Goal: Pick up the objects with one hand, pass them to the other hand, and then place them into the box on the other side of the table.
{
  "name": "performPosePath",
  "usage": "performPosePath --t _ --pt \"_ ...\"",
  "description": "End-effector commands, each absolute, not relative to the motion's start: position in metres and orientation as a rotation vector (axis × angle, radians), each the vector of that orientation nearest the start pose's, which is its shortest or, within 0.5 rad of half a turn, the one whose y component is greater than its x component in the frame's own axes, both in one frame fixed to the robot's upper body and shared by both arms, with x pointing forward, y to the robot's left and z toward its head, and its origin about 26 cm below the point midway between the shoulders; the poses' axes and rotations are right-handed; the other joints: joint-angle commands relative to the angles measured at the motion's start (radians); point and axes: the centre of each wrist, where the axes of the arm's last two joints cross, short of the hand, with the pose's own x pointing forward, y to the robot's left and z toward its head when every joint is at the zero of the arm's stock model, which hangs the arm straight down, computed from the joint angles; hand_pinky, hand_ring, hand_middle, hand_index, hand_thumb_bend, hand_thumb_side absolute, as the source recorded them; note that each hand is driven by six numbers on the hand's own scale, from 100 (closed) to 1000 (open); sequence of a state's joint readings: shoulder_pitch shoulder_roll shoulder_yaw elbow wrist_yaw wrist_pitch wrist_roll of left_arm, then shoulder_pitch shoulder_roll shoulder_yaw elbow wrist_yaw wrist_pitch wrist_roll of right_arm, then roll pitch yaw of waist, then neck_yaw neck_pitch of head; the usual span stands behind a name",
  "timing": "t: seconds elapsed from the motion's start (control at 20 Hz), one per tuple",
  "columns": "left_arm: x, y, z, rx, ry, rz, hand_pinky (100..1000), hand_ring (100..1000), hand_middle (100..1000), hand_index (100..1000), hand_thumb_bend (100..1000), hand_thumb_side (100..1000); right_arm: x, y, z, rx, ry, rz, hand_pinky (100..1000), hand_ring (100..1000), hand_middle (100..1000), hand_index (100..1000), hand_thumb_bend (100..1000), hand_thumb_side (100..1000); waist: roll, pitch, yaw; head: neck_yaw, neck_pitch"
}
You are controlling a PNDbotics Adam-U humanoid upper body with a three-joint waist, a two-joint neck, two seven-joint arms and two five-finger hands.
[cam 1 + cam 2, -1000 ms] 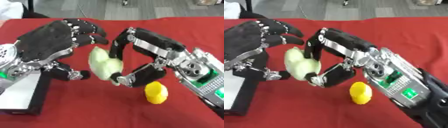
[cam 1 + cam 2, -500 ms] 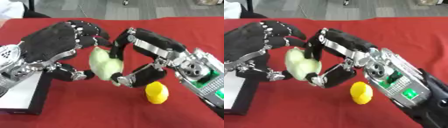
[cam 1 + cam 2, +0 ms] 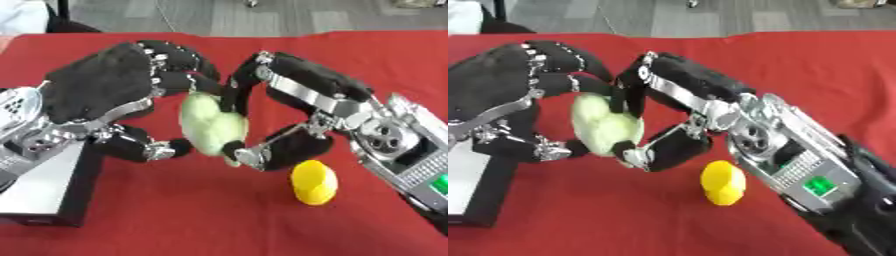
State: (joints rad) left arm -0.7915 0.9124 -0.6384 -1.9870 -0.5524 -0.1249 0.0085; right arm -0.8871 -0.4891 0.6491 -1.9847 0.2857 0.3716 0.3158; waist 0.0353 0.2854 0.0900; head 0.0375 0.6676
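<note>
A pale green lumpy object (image 3: 210,125) hangs above the red table between my two hands. My right hand (image 3: 306,90) comes in from the right and pinches it, fingers on its top right and thumb under its lower end. My left hand (image 3: 96,90) curls round it from the left, with fingers (image 3: 179,80) on its top and the thumb (image 3: 162,148) against its lower left side. A yellow object (image 3: 314,182) lies on the cloth below my right hand, apart from both hands.
A white box with a dark side (image 3: 44,190) stands at the lower left edge, under my left wrist. The red tablecloth (image 3: 175,220) runs to the far edge, with grey floor beyond it.
My left hand has moved right and closed in round the green object. The right hand has kept its hold in nearly the same place, and the yellow object has not moved.
</note>
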Motion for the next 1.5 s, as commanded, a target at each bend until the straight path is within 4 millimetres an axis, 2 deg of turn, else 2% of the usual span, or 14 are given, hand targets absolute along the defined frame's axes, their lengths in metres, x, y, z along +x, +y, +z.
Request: performPosePath --t 0.05,0.35,0.75,0.85,1.05,1.3,1.5 --pt "0.2958 0.1920 0.2762 -0.858 2.405 1.911 760 789 699 793 462 100 0.2768 -0.0976 0.2842 -0.273 -2.048 1.586 766 561 394 338 231 100 0.008 -0.029 0.002 0.002 0.004" --pt "0.2956 0.1892 0.2777 -0.837 2.448 1.888 751 763 629 733 357 100 0.2770 -0.0979 0.2837 -0.277 -2.042 1.587 766 561 394 337 234 100 0.008 -0.030 0.001 0.002 0.004" --pt "0.2954 0.1875 0.2777 -0.803 2.479 1.881 749 737 595 710 284 100 0.2770 -0.0981 0.2831 -0.279 -2.037 1.589 766 560 393 336 235 100 0.008 -0.032 0.001 0.001 0.007" --pt "0.2953 0.1872 0.2778 -0.796 2.489 1.875 743 708 541 667 228 100 0.2771 -0.0982 0.2829 -0.279 -2.036 1.588 766 561 393 337 236 100 0.007 -0.032 0.001 0.001 0.008" --pt "0.2953 0.1866 0.2779 -0.779 2.521 1.851 732 661 496 605 100 100 0.2771 -0.0983 0.2824 -0.278 -2.034 1.587 768 563 397 341 228 100 0.006 -0.032 0.001 0.002 0.009" --pt "0.2952 0.1858 0.2770 -0.743 2.552 1.841 730 644 484 558 100 141 0.2773 -0.0987 0.2817 -0.279 -2.025 1.578 782 578 425 374 231 100 0.007 -0.031 0.001 0.002 0.009" --pt "0.2952 0.1860 0.2761 -0.735 2.563 1.857 727 633 460 505 100 163 0.2774 -0.0992 0.2816 -0.289 -2.020 1.562 786 603 462 418 277 100 0.007 -0.031 0.001 0.002 0.009"
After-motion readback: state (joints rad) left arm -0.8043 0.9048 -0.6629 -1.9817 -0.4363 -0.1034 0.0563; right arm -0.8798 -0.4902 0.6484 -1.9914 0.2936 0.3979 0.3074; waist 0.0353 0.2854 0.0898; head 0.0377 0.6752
